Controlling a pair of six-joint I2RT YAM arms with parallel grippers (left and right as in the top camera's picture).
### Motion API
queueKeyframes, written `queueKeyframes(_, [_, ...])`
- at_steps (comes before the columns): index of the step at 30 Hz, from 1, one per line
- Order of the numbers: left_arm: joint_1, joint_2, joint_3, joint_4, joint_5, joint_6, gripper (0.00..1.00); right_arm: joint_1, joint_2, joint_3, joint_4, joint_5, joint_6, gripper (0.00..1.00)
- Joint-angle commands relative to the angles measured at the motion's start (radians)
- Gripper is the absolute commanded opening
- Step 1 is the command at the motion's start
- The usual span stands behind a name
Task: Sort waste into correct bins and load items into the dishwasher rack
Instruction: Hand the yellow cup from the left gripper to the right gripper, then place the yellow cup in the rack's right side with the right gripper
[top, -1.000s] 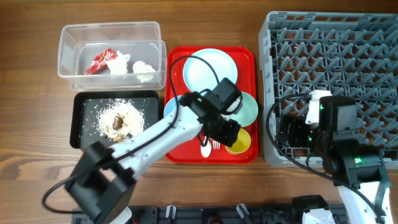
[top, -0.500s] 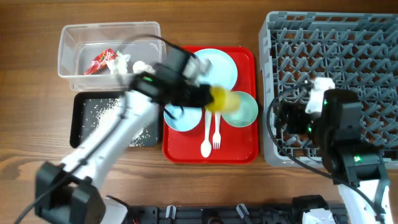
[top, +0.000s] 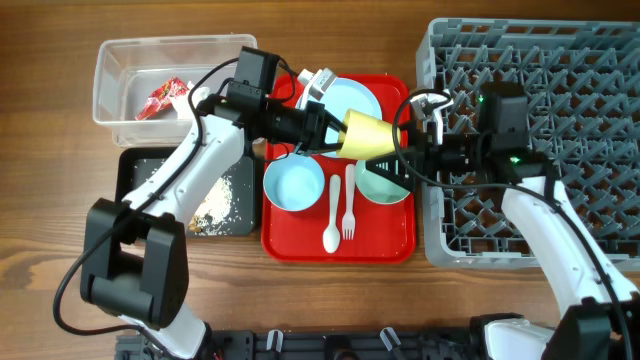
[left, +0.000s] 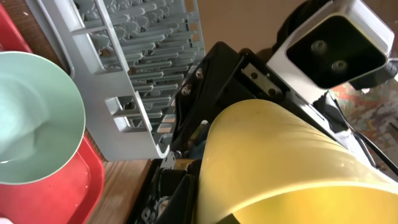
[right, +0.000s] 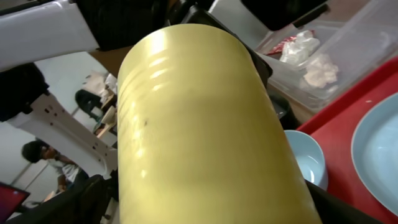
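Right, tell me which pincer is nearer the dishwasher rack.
Right. The right pincer hangs just off the dishwasher rack, by its tray-side wall, at one end of the yellow cup. The left pincer holds that cup farther off, above the red tray.

The yellow cup (top: 368, 135) hides part of the mint bowl (top: 378, 190).

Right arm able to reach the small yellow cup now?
Probably yes. The left gripper holds the small yellow cup above the flat red tray, its end toward the right gripper, nothing between them.
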Motion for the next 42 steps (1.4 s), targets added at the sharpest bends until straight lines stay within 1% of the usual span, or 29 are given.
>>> queueKeyframes(1, [-0.005, -0.002, 0.006, 0.002, 0.035, -0.004, 0.04, 0.001, 0.013, 0.013, 0.085, -0.094, 0.058, 0.91])
queueKeyframes(4, [-0.005, -0.002, 0.006, 0.002, 0.035, -0.007, 0.04, 0.001, 0.014, 0.013, 0.153, -0.089, 0.122, 0.86])
queueKeyframes(5, [-0.004, -0.002, 0.006, 0.002, 0.035, -0.007, 0.04, 0.001, 0.014, 0.013, 0.151, -0.051, 0.123, 0.8])
queueKeyframes(8, [-0.004, -0.002, 0.006, 0.002, 0.035, -0.007, 0.04, 0.001, 0.014, 0.013, 0.151, -0.033, 0.128, 0.67])
queueKeyframes(10, [-0.004, -0.002, 0.006, 0.003, 0.035, -0.007, 0.04, 0.001, 0.014, 0.013, 0.152, -0.029, 0.143, 0.64])
queueKeyframes(12, [-0.004, -0.002, 0.006, 0.002, 0.035, -0.007, 0.04, 0.001, 0.014, 0.013, 0.151, -0.014, 0.145, 0.55])
queueKeyframes(14, [-0.004, -0.002, 0.006, 0.002, 0.029, -0.006, 0.05, 0.001, 0.014, 0.013, 0.149, 0.006, 0.146, 0.52])
queueKeyframes(15, [-0.003, -0.002, 0.006, 0.002, -0.006, -0.006, 0.21, 0.001, 0.014, 0.013, 0.135, 0.041, 0.146, 0.48])
queueKeyframes(16, [-0.003, -0.002, 0.006, 0.002, -0.054, -0.005, 0.38, 0.001, 0.014, 0.013, 0.114, 0.085, 0.145, 0.47])
queueKeyframes(17, [-0.003, -0.002, 0.006, -0.01, -0.146, 0.01, 0.44, 0.002, 0.014, 0.013, 0.086, 0.152, 0.145, 0.42])
queueKeyframes(18, [-0.003, -0.002, 0.006, -0.048, -0.277, 0.023, 0.46, 0.001, 0.014, 0.013, 0.058, 0.227, 0.145, 0.4])
queueKeyframes(19, [0.004, -0.002, 0.006, -0.106, -0.451, 0.025, 0.48, 0.001, 0.013, 0.013, 0.039, 0.312, 0.144, 0.4])
queueKeyframes(20, [0.019, -0.005, 0.006, -0.136, -0.51, 0.055, 0.5, -0.004, 0.011, 0.013, 0.029, 0.385, 0.144, 0.4])
queueKeyframes(21, [0.047, -0.014, 0.006, -0.158, -0.536, 0.073, 0.54, -0.011, 0.006, 0.014, 0.018, 0.414, 0.144, 0.39])
queueKeyframes(22, [0.077, -0.029, 0.006, -0.177, -0.577, 0.073, 0.58, -0.027, -0.006, 0.019, -0.014, 0.464, 0.142, 0.39])
queueKeyframes(23, [0.128, -0.064, 0.006, -0.214, -0.671, 0.073, 0.58, -0.052, -0.027, 0.033, -0.072, 0.52, 0.143, 0.39])
queueKeyframes(24, [0.15, -0.084, 0.006, -0.235, -0.716, 0.073, 0.58, -0.069, -0.042, 0.048, -0.119, 0.546, 0.143, 0.39])
queueKeyframes(25, [0.172, -0.113, 0.006, -0.262, -0.774, 0.077, 0.59, -0.093, -0.06, 0.079, -0.195, 0.585, 0.144, 0.35])
queueKeyframes(26, [0.2, -0.155, 0.006, -0.297, -0.851, 0.077, 0.6, -0.132, -0.078, 0.143, -0.322, 0.659, 0.143, 0.34])
queueKeyframes(27, [0.217, -0.188, 0.006, -0.319, -0.897, 0.076, 0.6, -0.161, -0.088, 0.198, -0.416, 0.727, 0.143, 0.33])
queueKeyframes(28, [0.232, -0.224, 0.006, -0.338, -0.928, 0.076, 0.6, -0.194, -0.091, 0.263, -0.519, 0.797, 0.143, 0.33])
queueKeyframes(29, [0.241, -0.256, 0.006, -0.352, -0.953, 0.076, 0.6, -0.23, -0.09, 0.335, -0.629, 0.869, 0.146, 0.3])
queueKeyframes(30, [0.243, -0.278, 0.006, -0.359, -0.976, 0.076, 0.6, -0.263, -0.09, 0.394, -0.713, 0.926, 0.157, 0.29])
queueKeyframes(31, [0.243, -0.3, 0.006, -0.36, -1.0, 0.076, 0.6, -0.306, -0.085, 0.462, -0.815, 1.004, 0.2, 0.29])
queueKeyframes(32, [0.243, -0.323, 0.006, -0.359, -1.015, 0.076, 0.6, -0.354, -0.082, 0.515, -0.883, 1.052, 0.197, 0.29])
queueKeyframes(35, [0.242, -0.34, 0.006, -0.36, -1.017, 0.076, 0.6, -0.471, -0.057, 0.609, -0.988, 1.224, 0.196, 0.3])
queueKeyframes(37, [0.242, -0.339, 0.006, -0.36, -1.018, 0.076, 0.6, -0.58, 0.007, 0.673, -1.043, 1.35, 0.199, 0.3])
queueKeyframes(39, [0.243, -0.339, 0.006, -0.362, -1.018, 0.076, 0.6, -0.692, 0.073, 0.693, -1.045, 1.391, 0.235, 0.29])
queueKeyframes(42, [0.242, -0.339, 0.006, -0.363, -1.018, 0.076, 0.6, -0.801, 0.171, 0.693, -1.04, 1.415, 0.249, 0.29])
